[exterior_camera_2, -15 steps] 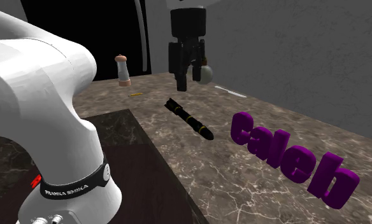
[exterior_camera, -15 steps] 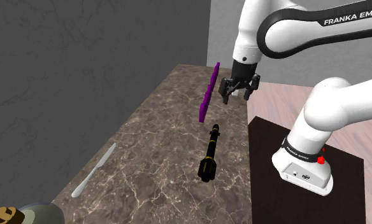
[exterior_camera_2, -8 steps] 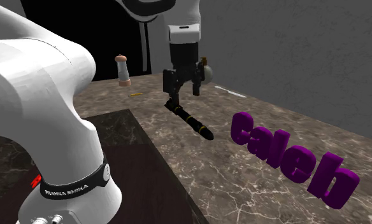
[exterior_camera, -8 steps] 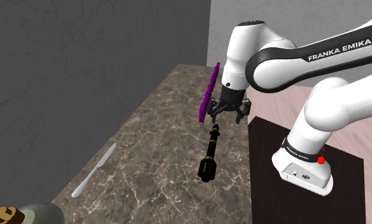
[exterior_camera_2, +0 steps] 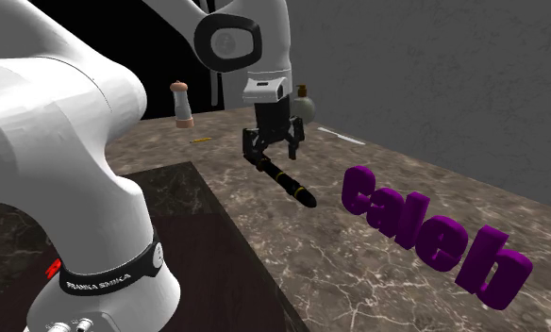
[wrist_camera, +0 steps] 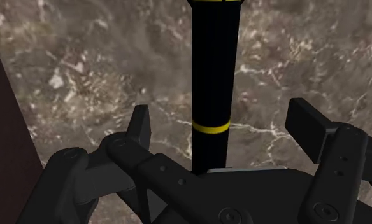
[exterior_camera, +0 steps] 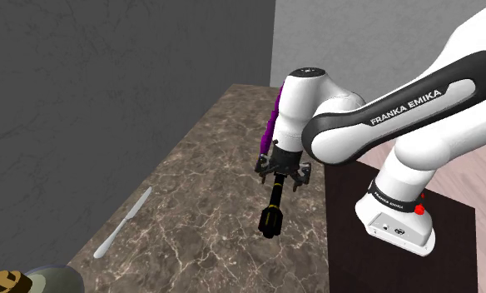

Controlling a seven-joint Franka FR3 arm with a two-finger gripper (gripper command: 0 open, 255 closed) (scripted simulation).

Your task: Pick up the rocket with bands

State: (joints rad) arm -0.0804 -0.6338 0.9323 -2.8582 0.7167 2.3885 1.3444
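Note:
A slim black rocket (exterior_camera: 273,208) with yellow bands lies flat on the marble counter (exterior_camera: 191,191), close to the edge by the stand. My black gripper (exterior_camera: 285,176) hangs low over the rocket's middle, open. In the second exterior view the gripper (exterior_camera_2: 272,149) is just above the rocket (exterior_camera_2: 288,184). Looking along the gripper (wrist_camera: 224,124), the rocket (wrist_camera: 216,76) runs between the two fingers (wrist_camera: 140,124), which stand apart with a gap on each side and do not touch it.
Purple letters spelling "caleb" (exterior_camera_2: 425,231) stand on the counter beyond the rocket. A knife (exterior_camera: 123,221) lies near the wall side. A pepper grinder (exterior_camera_2: 181,104) and a round bottle (exterior_camera_2: 304,104) stand at the counter's other end. The dark stand (exterior_camera: 383,250) borders the counter.
The arm has lowered and moved along the counter from beside the purple letters down over the rocket's middle. The fingers stayed open; the rocket has not moved.

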